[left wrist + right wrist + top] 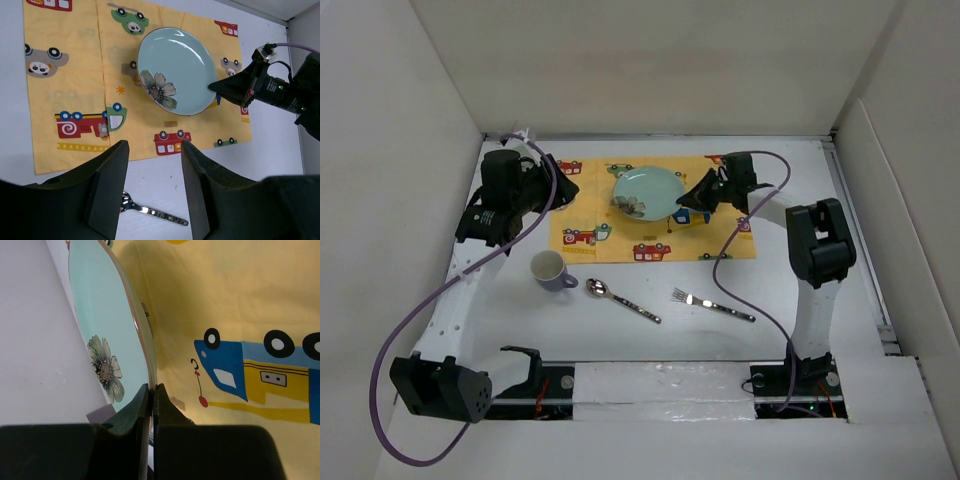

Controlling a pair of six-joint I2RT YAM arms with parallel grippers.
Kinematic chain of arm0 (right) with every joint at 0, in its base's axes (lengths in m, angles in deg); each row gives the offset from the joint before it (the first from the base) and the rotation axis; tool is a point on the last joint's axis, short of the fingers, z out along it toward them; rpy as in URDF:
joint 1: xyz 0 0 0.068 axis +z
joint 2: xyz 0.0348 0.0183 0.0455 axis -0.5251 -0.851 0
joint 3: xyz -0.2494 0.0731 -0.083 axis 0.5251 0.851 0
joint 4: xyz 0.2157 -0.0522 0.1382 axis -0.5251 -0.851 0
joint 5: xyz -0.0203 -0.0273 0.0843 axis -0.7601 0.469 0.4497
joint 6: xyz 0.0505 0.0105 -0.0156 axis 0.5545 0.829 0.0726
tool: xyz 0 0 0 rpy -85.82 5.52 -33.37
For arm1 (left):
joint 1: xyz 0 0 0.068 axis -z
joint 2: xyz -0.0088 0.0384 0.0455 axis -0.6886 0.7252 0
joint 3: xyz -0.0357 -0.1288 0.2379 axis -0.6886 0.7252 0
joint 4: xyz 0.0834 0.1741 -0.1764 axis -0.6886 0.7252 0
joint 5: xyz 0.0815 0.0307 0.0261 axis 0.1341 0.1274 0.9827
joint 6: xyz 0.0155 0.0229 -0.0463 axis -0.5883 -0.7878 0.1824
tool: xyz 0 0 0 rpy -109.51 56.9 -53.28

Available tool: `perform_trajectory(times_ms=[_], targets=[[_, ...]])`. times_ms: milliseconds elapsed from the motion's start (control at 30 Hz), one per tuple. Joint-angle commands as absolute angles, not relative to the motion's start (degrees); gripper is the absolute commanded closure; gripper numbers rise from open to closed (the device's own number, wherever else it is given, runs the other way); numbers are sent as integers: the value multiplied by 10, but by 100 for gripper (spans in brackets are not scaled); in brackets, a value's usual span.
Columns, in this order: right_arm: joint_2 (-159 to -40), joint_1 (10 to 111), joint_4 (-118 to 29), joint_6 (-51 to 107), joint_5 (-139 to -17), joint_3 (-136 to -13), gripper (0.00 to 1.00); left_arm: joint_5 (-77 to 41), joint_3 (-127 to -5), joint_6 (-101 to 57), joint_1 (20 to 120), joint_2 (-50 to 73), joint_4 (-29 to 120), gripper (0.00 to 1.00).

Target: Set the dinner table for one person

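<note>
The dinner table [620, 335] fills the walled bay. Near its far edge, a teal plate [648, 186] sits over the placemat [582, 218], its rim clamped by the right gripper [151, 396]. The left gripper [153, 148] hangs released toward the far-left corner.

The top camera is fixed high above and behind the near edge of the counter [650, 345], angled down and forward so that the whole surface is in frame. The left wrist camera looks down from moderate height past its own left tool [155, 150]. With the top view it shares the mat [75, 85], the plate [180, 60] and the right tool [216, 88]. The right wrist camera is very close and sights edge-on along the plate rim, with the mat behind.
</note>
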State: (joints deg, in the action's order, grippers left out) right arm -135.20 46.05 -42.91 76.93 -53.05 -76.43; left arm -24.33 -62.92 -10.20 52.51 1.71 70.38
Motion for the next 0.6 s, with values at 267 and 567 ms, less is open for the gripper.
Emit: perform_trajectory(times_ms=[267, 567], targets=[[-1369, 491, -396, 770, -525, -788, 88, -229, -625, -117, 524, -7, 705, 57], [-1317, 491, -531, 693, -597, -796, 33, -228, -646, -128, 508, -2, 705, 54]])
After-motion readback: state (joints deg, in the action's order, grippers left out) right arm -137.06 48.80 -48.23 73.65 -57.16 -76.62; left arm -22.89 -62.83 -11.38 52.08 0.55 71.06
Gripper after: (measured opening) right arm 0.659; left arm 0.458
